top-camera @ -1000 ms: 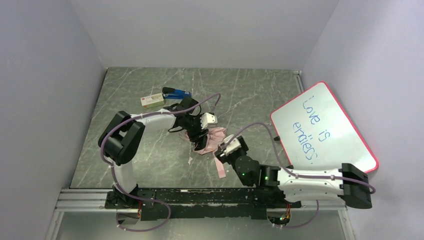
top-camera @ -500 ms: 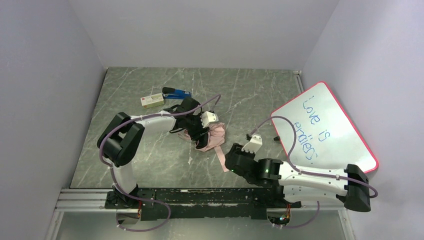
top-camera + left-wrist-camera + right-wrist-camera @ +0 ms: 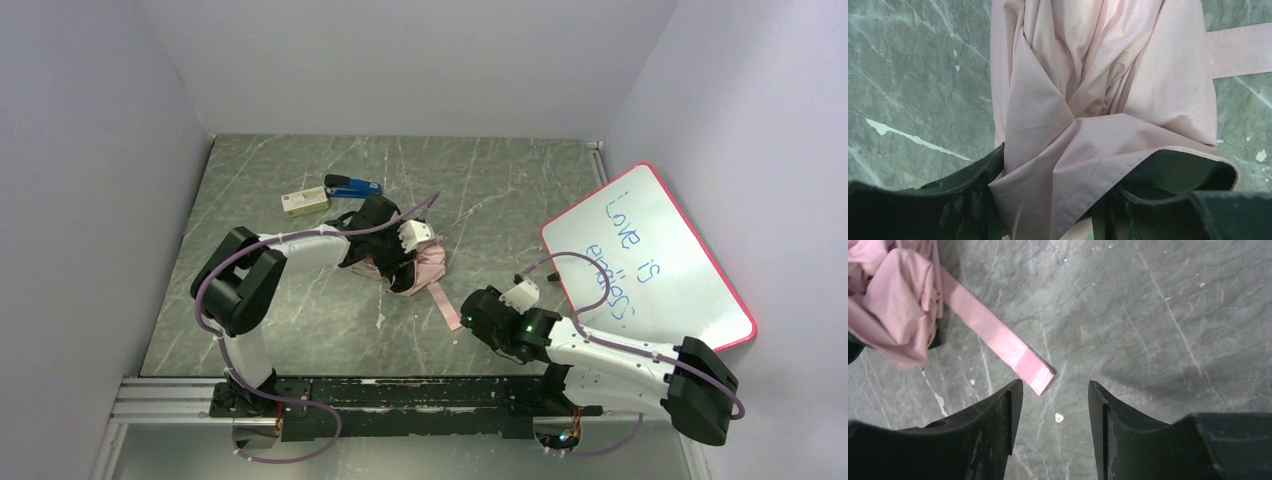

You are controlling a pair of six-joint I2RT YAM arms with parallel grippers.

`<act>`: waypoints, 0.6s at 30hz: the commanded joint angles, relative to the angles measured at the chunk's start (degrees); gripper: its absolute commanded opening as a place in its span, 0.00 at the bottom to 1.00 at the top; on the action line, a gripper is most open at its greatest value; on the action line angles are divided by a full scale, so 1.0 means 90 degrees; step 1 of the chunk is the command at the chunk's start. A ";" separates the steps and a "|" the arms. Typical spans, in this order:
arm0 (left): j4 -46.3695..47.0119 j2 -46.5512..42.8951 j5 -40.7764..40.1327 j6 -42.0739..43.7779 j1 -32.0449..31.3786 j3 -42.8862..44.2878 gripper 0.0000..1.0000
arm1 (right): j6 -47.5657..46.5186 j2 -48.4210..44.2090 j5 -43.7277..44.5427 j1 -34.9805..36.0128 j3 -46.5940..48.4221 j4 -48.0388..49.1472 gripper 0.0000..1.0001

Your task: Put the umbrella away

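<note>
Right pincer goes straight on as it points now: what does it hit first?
Probably the loose end of the flat pink fabric strap trailing from the crumpled pale pink umbrella, just ahead of the right pincer; slightly off-centre, so maybe bare grey marble tabletop instead.

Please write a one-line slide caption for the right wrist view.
Right gripper, jaws open and empty, over the marble table, near the free end of the pink strap of the umbrella.

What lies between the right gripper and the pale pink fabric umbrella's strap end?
Only bare grey marble tabletop, shown in the right wrist view.
</note>
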 commanded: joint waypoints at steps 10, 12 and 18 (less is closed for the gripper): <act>-0.0544 0.0237 -0.1213 0.0166 -0.0102 -0.0356 0.05 | -0.1030 0.0425 -0.1696 -0.1277 -0.0552 0.1573 0.48; -0.0549 0.0215 -0.1242 0.0166 -0.0132 -0.0356 0.05 | -0.1028 0.0408 -0.1765 -0.1282 -0.0614 0.1544 0.47; -0.0542 0.0219 -0.1316 0.0184 -0.0200 -0.0376 0.05 | -0.1064 0.0465 -0.1989 -0.1332 -0.0921 0.1959 0.42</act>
